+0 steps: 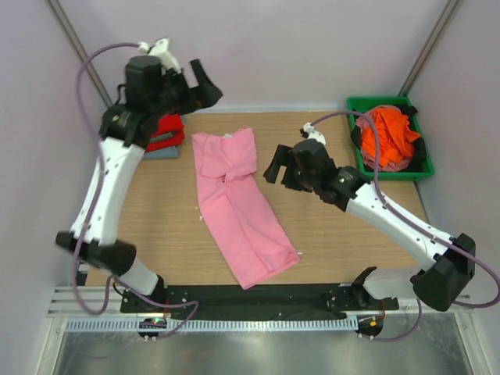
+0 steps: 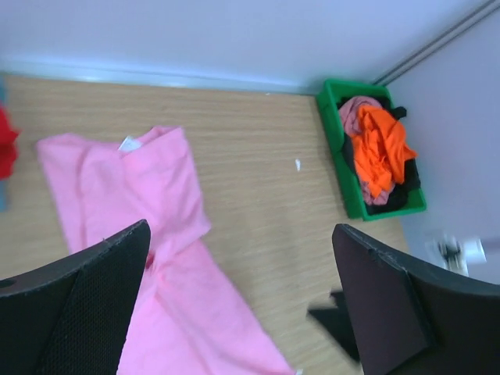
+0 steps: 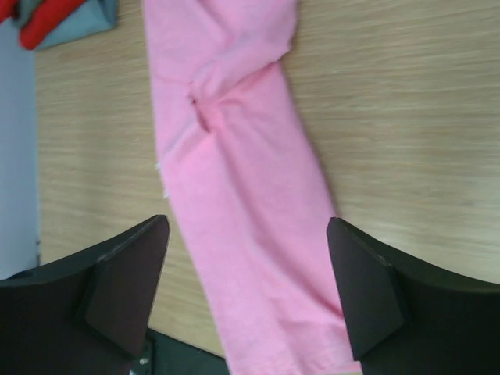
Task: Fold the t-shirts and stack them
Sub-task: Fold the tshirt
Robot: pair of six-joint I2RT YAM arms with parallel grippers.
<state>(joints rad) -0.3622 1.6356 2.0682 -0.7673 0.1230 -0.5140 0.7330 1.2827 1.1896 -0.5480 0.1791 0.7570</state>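
A light pink t-shirt [image 1: 234, 203] lies folded into a long strip, running diagonally across the middle of the table; it also shows in the left wrist view [image 2: 133, 195] and the right wrist view [image 3: 242, 195]. A folded red t-shirt [image 1: 166, 129] sits on a folded grey-blue t-shirt [image 1: 160, 152] at the far left. An orange t-shirt [image 1: 388, 134] is bunched in the green bin [image 1: 355, 105]. My left gripper [image 1: 203, 84] is open and empty, raised high over the far left. My right gripper [image 1: 280, 168] is open and empty, just right of the pink shirt and above it.
The green bin [image 2: 332, 125] at the far right also holds dark and pinkish cloth under the orange shirt [image 2: 379, 152]. A small white scrap [image 2: 298, 164] lies on the wood. Walls close the table at the back and sides. A black rail runs along the near edge.
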